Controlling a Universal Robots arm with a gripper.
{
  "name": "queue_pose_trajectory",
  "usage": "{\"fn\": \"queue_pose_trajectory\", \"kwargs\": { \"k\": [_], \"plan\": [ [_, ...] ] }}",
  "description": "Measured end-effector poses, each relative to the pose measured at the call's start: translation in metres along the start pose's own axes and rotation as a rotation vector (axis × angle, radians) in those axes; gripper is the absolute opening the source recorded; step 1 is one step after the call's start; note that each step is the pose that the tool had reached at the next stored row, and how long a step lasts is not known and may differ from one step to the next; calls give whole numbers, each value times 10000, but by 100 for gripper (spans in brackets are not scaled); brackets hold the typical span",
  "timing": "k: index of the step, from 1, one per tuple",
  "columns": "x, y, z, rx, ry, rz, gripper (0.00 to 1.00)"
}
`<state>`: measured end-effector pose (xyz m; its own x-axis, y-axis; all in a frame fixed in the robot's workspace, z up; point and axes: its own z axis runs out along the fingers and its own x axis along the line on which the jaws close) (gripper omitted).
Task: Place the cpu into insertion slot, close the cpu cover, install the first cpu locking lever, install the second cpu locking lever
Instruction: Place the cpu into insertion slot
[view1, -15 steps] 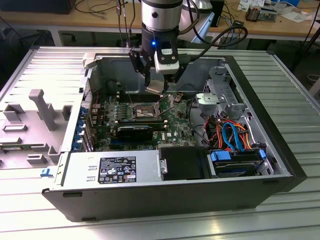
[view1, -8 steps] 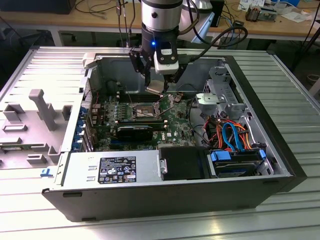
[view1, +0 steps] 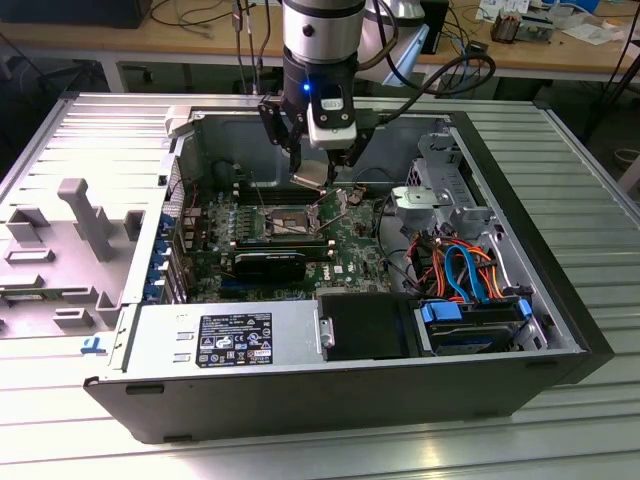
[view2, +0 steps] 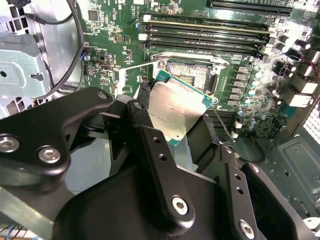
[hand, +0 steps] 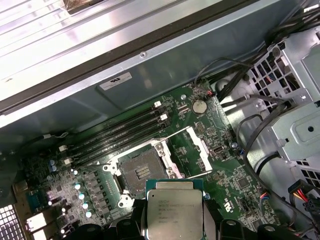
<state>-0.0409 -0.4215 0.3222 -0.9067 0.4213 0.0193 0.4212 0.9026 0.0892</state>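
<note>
My gripper (view1: 318, 168) hangs inside the open computer case, shut on the cpu (view1: 310, 179), a small square chip with a silvery top. In both wrist views the cpu (view2: 177, 107) (hand: 174, 212) sits between the black fingers (view2: 150, 135), tilted and lifted off the board. The insertion slot (hand: 139, 171) (view2: 189, 75) (view1: 285, 217) lies open just beyond and below the chip, its dark contact field bare. The cpu cover (hand: 192, 149), a thin silver frame, stands flipped back beside the slot.
Long black memory slots (hand: 117, 132) (view2: 210, 32) run along one side of the socket. A metal drive cage (hand: 295, 120) and cable bundles (view1: 455, 265) fill the case's right end in the exterior view. A power supply (view1: 225, 340) sits along its front. A grey plastic part (view1: 80, 235) lies outside, at the exterior view's left.
</note>
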Motion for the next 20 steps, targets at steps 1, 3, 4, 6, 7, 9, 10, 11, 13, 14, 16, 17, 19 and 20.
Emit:
{"fn": "queue_pose_trajectory", "kwargs": {
  "k": [1, 3, 4, 6, 7, 9, 10, 11, 13, 14, 16, 17, 19, 20],
  "plan": [
    [0, 0, 1, 0, -1, 11, 54],
    [0, 0, 2, -1, -4, 43, 54],
    [0, 0, 2, -1, -6, 66, 54],
    [0, 0, 3, -1, -9, 95, 54],
    [0, 0, 4, -2, -11, 119, 54],
    [0, 0, 6, -3, -13, 150, 54],
    [0, 0, 6, -3, -15, 162, 54],
    [0, -1, 6, -3, -16, 175, 54],
    [0, -1, 8, -4, -19, 214, 54],
    [0, -1, 8, -4, -21, 226, 54],
    [0, -1, 9, -5, -24, 266, 54],
    [0, -1, 10, -6, -25, 278, 54],
    [0, -1, 11, -5, -28, 307, 54],
    [0, -1, 11, -6, -29, 319, 54]
  ]
}}
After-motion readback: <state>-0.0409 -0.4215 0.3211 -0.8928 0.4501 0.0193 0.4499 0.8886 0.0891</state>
